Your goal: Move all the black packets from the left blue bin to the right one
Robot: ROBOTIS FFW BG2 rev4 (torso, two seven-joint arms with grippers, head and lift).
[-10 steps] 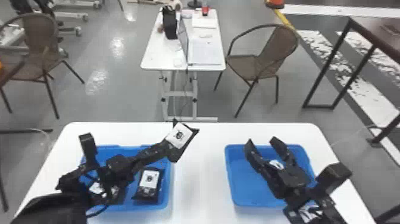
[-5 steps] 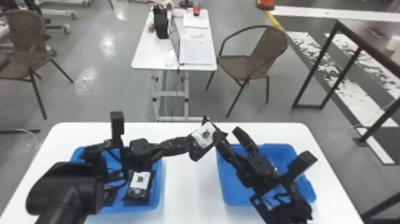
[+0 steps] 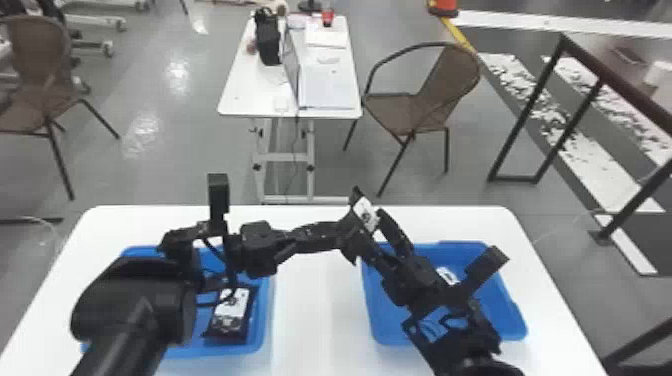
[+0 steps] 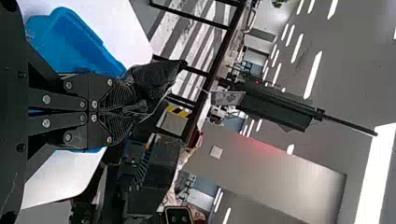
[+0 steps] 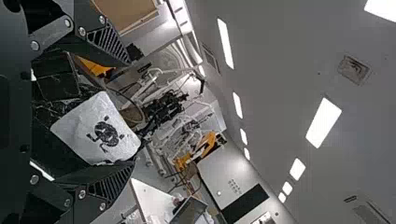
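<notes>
1. Above the far edge of the desk [image 3: 310,320], the left pincer [image 3: 346,238] pinched a black packet [image 3: 366,215]; the right pincer [image 3: 371,232] was spread around it.
2. Toward the left edge, the left arm [image 3: 135,300] partly hid the left blue bin [image 3: 190,352] and one packet [image 3: 231,309] inside.
3. Toward the right edge, another packet [image 3: 446,275] lay mostly hidden in the right blue bin [image 3: 502,305].

On the far white surface [image 3: 252,95] are a black bag [image 3: 267,37], an open laptop [image 3: 291,70] and a red cup [image 3: 327,17], with a brown chair [image 3: 450,82] beside it. Another brown chair [image 3: 37,57] stands at the head view's left edge. Ceiling lights [image 5: 323,122] glow in the right wrist view.
</notes>
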